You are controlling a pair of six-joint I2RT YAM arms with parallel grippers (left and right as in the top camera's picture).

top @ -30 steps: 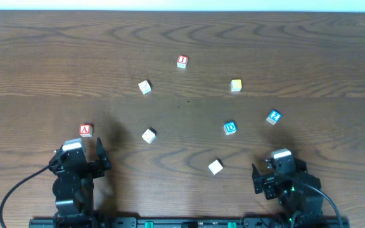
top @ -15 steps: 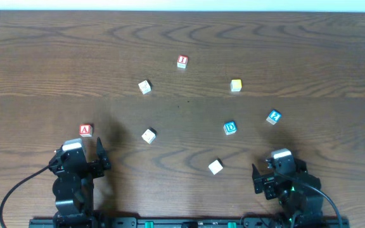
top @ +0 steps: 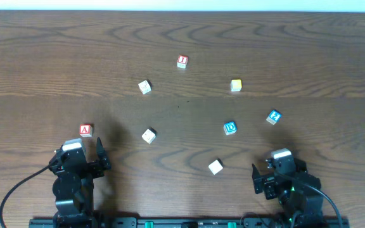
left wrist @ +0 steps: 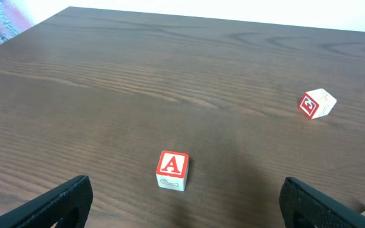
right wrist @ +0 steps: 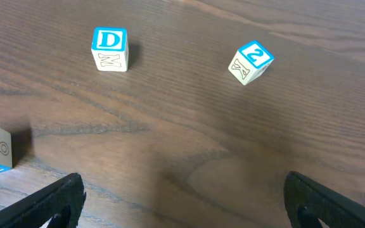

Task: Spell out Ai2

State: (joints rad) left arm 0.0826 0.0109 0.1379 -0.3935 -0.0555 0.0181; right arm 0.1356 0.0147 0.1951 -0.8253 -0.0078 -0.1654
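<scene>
While the table (top: pixel 334 57) is viewed from overhead, eight small cubes are counted, all scattered and none touching another. Two are red-edged: the "A" cube (top: pixel 85 130), with a red A on a white face, is found at the near left, just ahead of the left gripper (top: pixel 78 153), and the "I" cube (top: pixel 182 61) is set far back near the middle. Two are blue-edged: the "2" cube (top: pixel 273 117) is placed at the right, ahead of the right gripper (top: pixel 279 166) and turned askew, with the "D" cube (top: pixel 230 128) near it on its left. One yellow cube (top: pixel 236 85) and three pale cubes (top: pixel 144 87) (top: pixel 148 135) (top: pixel 215 166) are also counted; no writing can be read on them from above.

Two grippers are seen, both low at the near edge. In each wrist view the fingers are spread wide apart and nothing is held between them; the A is framed by the left pair, the 2 and D by the right.
</scene>
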